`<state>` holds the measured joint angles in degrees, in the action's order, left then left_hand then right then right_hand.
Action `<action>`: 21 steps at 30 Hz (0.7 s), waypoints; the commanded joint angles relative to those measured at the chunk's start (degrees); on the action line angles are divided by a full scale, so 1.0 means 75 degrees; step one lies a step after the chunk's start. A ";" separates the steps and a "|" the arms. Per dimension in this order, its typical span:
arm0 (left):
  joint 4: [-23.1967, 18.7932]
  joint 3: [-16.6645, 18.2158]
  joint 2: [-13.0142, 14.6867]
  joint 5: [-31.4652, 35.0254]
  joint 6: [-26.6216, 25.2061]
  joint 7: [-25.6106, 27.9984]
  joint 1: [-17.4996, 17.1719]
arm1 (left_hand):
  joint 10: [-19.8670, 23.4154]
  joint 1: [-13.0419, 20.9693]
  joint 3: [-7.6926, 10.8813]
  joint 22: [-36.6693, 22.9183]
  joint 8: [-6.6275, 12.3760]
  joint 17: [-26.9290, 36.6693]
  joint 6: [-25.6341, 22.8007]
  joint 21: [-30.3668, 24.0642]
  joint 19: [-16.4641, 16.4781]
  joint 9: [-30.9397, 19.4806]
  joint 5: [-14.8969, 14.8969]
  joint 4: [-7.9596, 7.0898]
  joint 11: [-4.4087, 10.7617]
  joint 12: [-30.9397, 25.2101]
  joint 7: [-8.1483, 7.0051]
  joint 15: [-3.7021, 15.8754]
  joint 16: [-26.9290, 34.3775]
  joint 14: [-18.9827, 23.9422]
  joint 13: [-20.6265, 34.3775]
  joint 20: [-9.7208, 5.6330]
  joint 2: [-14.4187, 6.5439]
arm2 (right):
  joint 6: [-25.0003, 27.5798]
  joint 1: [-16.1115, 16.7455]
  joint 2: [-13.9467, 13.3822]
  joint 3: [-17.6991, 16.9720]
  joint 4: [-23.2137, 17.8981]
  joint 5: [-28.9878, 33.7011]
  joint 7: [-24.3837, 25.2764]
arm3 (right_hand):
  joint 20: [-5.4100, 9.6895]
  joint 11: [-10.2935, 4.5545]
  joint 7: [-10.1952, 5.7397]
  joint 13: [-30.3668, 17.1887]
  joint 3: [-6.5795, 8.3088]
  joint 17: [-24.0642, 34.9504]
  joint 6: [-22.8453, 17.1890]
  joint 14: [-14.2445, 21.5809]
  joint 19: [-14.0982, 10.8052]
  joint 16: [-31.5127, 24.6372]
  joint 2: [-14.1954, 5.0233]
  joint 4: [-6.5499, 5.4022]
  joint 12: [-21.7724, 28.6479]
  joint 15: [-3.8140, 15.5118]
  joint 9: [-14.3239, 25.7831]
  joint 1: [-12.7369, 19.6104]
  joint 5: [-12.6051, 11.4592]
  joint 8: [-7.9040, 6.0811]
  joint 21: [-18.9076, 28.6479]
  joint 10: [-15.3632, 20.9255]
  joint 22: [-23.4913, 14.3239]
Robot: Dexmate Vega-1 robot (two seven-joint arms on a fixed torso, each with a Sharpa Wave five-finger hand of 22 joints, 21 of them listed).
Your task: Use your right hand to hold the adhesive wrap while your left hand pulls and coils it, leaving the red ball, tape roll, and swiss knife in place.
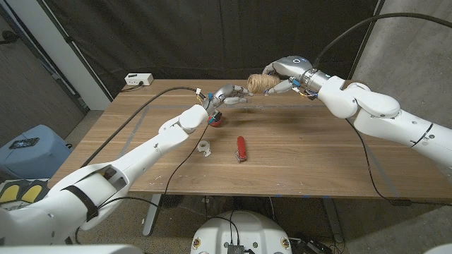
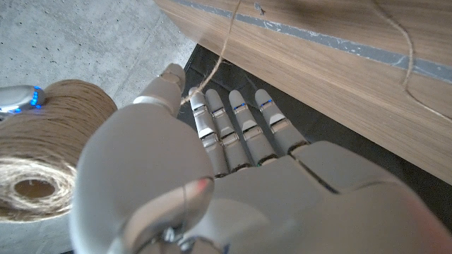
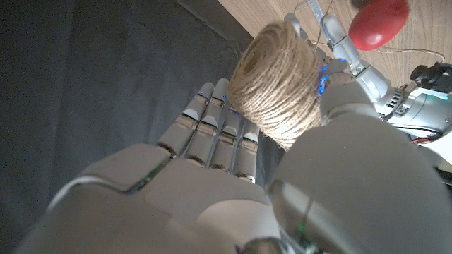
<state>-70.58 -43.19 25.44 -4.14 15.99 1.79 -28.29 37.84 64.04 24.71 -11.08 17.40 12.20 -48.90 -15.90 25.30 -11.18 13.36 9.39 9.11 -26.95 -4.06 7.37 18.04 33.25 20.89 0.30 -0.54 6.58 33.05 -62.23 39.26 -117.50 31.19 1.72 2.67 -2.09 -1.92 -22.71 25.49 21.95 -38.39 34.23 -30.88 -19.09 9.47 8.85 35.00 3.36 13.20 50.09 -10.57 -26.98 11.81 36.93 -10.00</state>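
Spool: roll of tan jute twine (image 1: 262, 84) rather than adhesive wrap, raised above the far side of the wooden table (image 1: 311, 155), gripped in the right hand
Right hand: (image 1: 286, 74) fingers curled round one side of the spool and thumb against the other, as its wrist view shows; twine windings fill the grasp
Left hand: (image 1: 227, 96) raised just beside the spool, on the robot's-left side of it; fingers lie straight and side by side in its wrist view
Strand: single line of twine (image 2: 212, 70) passes over the left hand at the thumb and first finger (image 2: 200, 113); whether it is pinched there or only draped, I cannot tell
Red ball: (image 1: 217, 121) on the table just below the left hand, partly hidden behind its wrist
Tape roll: (image 1: 205, 147) small clear roll, nearer the robot than the left hand, apart from both hands
Swiss knife: (image 1: 241, 149) red, lying closed on the table beside the tape roll, well below the right hand
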 commanded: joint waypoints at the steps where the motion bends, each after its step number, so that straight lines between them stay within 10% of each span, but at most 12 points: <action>1: -0.0004 -0.0094 -0.0159 0.0142 -0.0065 0.0415 -0.0032 | 0.0268 0.0114 -0.0011 -0.0022 0.0080 -0.0015 -0.0277 -0.0078 0.0180 0.0006 0.0091 -0.0030 0.0030 -0.0082 -0.0033 0.0024 0.0087 0.0257 0.0031 -0.0059 -0.0041 | -0.0037 -0.0145 0.0116 0.0076 0.0100 0.0103 -0.0017 | 0.0124 -0.0687 -0.0462 -0.0015 -0.0027 0.0038 -0.0547 0.0065 -0.0079 -0.0034 -0.0510 0.0015 0.0027 0.1159 0.0008 0.0436 -0.0013 -0.0032 0.0049 0.0766 -0.0034; 21: -0.0456 -0.0257 -0.0157 0.0171 -0.0479 0.0377 -0.0081 | 0.0652 0.0118 0.0049 -0.0024 0.0153 -0.0095 -0.0720 -0.0130 0.0274 0.0013 0.0244 -0.0057 0.0034 -0.0099 -0.0028 0.0026 0.0088 0.0559 0.0058 -0.0067 -0.0146 | 0.0058 -0.0205 0.0137 0.0118 0.0233 0.0182 0.0017 | 0.0138 -0.0647 -0.0434 0.0042 0.0084 -0.0072 -0.0585 0.0146 -0.0097 0.0135 -0.0467 0.0013 -0.0005 0.1150 -0.0019 0.0430 -0.0042 -0.0011 0.0040 0.0804 -0.0032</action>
<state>-72.28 -44.56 24.15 -2.95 13.88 4.77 -28.72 42.32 64.71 24.88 -11.07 18.23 11.44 -53.74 -16.37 26.85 -10.92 14.86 9.23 9.34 -27.38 -4.40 7.68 18.25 36.96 21.15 -0.18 -1.21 6.29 31.60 -61.14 40.06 -116.04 32.19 1.72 2.96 -1.89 -1.62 -22.21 25.60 21.41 -38.70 34.82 -31.18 -18.41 9.46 9.12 34.96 3.35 12.88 50.09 -10.61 -26.96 11.81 37.14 -10.00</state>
